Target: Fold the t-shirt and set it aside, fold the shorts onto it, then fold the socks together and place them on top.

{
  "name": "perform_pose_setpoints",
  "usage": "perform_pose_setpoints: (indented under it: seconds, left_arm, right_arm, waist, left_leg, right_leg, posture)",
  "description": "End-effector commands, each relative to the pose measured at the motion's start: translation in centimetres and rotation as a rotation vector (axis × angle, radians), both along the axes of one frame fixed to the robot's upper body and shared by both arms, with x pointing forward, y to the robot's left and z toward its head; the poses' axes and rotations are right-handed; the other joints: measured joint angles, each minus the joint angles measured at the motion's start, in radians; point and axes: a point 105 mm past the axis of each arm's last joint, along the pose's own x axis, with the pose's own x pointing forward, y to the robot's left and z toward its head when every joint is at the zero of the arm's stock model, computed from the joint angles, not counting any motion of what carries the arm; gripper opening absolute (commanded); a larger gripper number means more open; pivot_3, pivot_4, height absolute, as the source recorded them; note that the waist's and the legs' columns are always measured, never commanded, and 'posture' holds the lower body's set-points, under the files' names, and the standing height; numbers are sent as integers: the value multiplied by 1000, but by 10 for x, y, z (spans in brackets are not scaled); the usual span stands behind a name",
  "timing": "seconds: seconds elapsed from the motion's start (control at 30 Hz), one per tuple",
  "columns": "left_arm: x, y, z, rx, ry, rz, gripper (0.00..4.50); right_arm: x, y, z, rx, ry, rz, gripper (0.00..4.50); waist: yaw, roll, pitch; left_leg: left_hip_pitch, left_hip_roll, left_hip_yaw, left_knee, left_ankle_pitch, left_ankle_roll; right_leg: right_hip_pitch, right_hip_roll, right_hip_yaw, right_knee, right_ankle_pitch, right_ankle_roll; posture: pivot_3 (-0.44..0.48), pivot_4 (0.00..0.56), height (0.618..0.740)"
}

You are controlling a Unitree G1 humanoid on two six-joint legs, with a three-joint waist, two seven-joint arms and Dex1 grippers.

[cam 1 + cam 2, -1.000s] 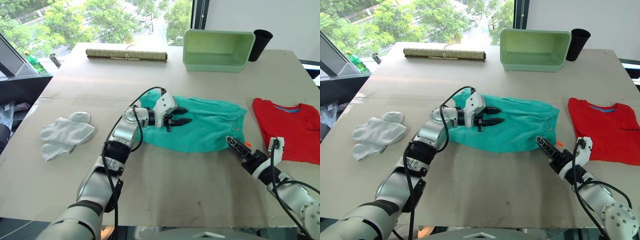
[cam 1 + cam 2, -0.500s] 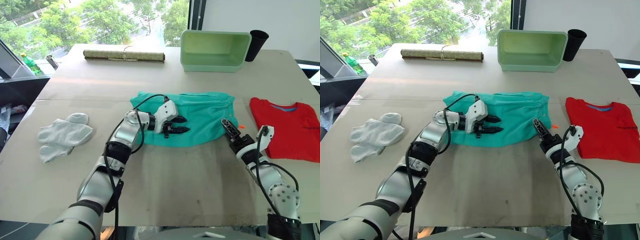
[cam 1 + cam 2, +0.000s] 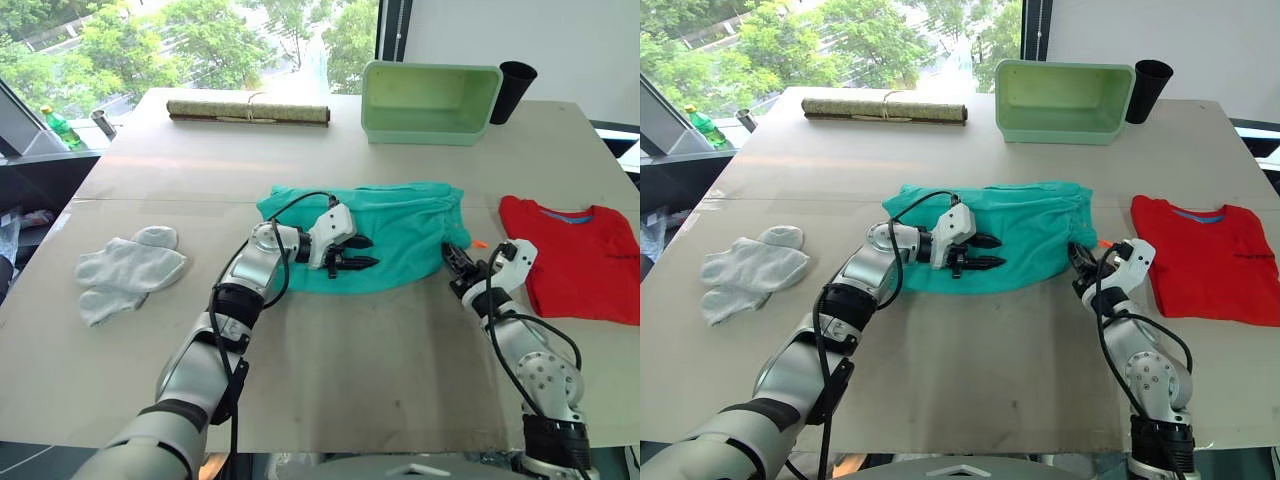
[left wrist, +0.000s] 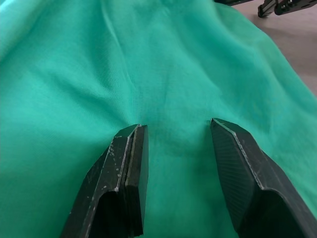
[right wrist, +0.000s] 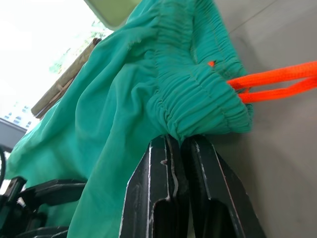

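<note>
The teal shorts lie flat in the middle of the table, gathered waistband and orange drawstring at their right end. My left gripper rests on the shorts' left half, its fingers open and pressing on the cloth. My right gripper is shut on the waistband's lower corner, a fold of teal fabric pinched at its fingertips. The red t-shirt lies folded at the right edge. The grey socks lie loose at the far left.
A pale green bin and a black cup stand at the back right. A rolled mat lies at the back left. Bare table stretches in front of the shorts.
My right gripper has moved a short way to the shorts' waistband and shut on it. The left gripper has stayed on the cloth. The camera has barely shifted.
</note>
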Motion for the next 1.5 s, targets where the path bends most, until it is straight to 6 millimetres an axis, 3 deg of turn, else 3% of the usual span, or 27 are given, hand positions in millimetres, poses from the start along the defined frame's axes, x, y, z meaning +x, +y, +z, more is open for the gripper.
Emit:
perform_pose_setpoints:
  seconds: [0.03,0.17,0.33,0.4,0.47,0.57,0.7,0.8,0.87,1.0,1.1,1.2,1.3,1.37,1.43,1.5]
  left_arm:
    - [2,-15,40,-126,-86,-21,2200]
    - [-1,-27,77,-176,-175,-59,2200]
    - [-9,-17,99,-180,-212,-53,2200]
    - [-10,-7,97,-150,-219,-29,2200]
    - [-11,6,92,-112,-220,7,2200]
    - [-14,25,84,-90,-208,68,2200]
    - [-22,52,74,-71,-175,163,2200]
    - [-26,84,70,-50,-169,292,2200]
    - [-27,94,73,-47,-174,335,2200]
    - [-32,118,93,-74,-190,407,2200]
    - [-33,134,114,-78,-222,438,2200]
    - [-35,130,140,-123,-255,403,2200]
    - [-35,113,152,-173,-262,350,2200]
    - [-35,96,153,-199,-248,301,2200]
    - [-34,85,149,-201,-237,272,2200]
    - [-30,67,137,-190,-208,225,2200]
  right_arm:
    - [-4,-34,23,6,-87,-134,19]
    - [-19,-54,36,-72,-102,-164,19]
    - [-27,-47,72,-314,-197,-93,19]
    - [-26,-33,92,-491,-279,-7,19]
    - [-29,-6,107,-694,-374,147,19]
    - [-32,29,112,-871,-471,336,19]
    - [-37,68,110,-1036,-591,558,19]
    - [-38,100,89,-1153,-693,790,19]
    - [-38,109,81,-1175,-724,889,19]
    - [-34,135,51,-1146,-703,1143,19]
    - [-25,148,37,-1172,-716,1214,19]
    - [-22,162,31,-1151,-718,1267,19]
    - [-14,169,35,-1158,-743,1240,995]
    - [-19,167,41,-1111,-742,1275,1753]
    - [-22,165,49,-1073,-748,1279,2644]
    - [-31,154,71,-995,-759,1267,3535]
  waist:
    - [3,0,0]
    - [5,1,1]
    - [-11,3,1]
    - [-15,4,1]
    - [-20,6,1]
    - [-17,6,1]
    - [-7,6,1]
    - [-4,5,1]
    - [-5,5,2]
    - [-1,2,3]
    - [-3,2,3]
    - [-1,1,3]
    - [-1,1,3]
    - [1,1,3]
    - [1,1,3]
    - [2,2,3]
  left_leg:
    - [-1,0,0,0,0,0]
    - [-1,-1,0,-1,2,-3]
    - [1,0,2,-2,2,-3]
    - [1,0,2,-3,2,-3]
    - [2,1,3,-3,0,-1]
    - [1,1,2,-3,0,-1]
    - [0,1,3,-3,3,-5]
    - [-1,1,4,-3,3,-5]
    - [0,1,5,-3,3,-5]
    - [-1,1,3,-2,3,-5]
    - [-1,1,3,-2,3,-5]
    - [-1,1,3,-2,3,-5]
    - [-1,1,3,-2,3,-5]
    - [-1,0,3,-1,3,-5]
    - [-1,0,3,-1,3,-5]
    - [-1,0,3,-1,3,-5]
  right_leg:
    - [0,0,0,0,0,0]
    - [-1,0,0,-1,0,0]
    - [-1,1,3,0,0,0]
    - [-2,1,4,0,0,0]
    - [-2,2,5,0,0,0]
    - [-3,3,3,0,-1,0]
    - [-5,2,5,0,-1,0]
    - [-5,2,4,-1,-1,0]
    - [-5,1,4,-1,-1,0]
    - [-5,1,2,0,-1,0]
    - [-5,1,1,0,0,0]
    - [-5,1,-2,0,0,0]
    - [-4,0,-3,0,0,0]
    - [-4,0,-4,0,0,0]
    - [-3,0,-4,0,0,0]
    - [-3,0,-4,0,0,0]
  posture:
    - [0,150,740]
    - [0,150,740]
    - [0,150,740]
    - [0,150,740]
    - [0,150,740]
    - [0,150,740]
    - [0,150,740]
    - [0,150,740]
    - [0,150,740]
    - [0,150,740]
    - [0,150,740]
    - [0,150,740]
    - [0,150,740]
    - [0,150,740]
    - [0,150,740]
    - [0,150,740]
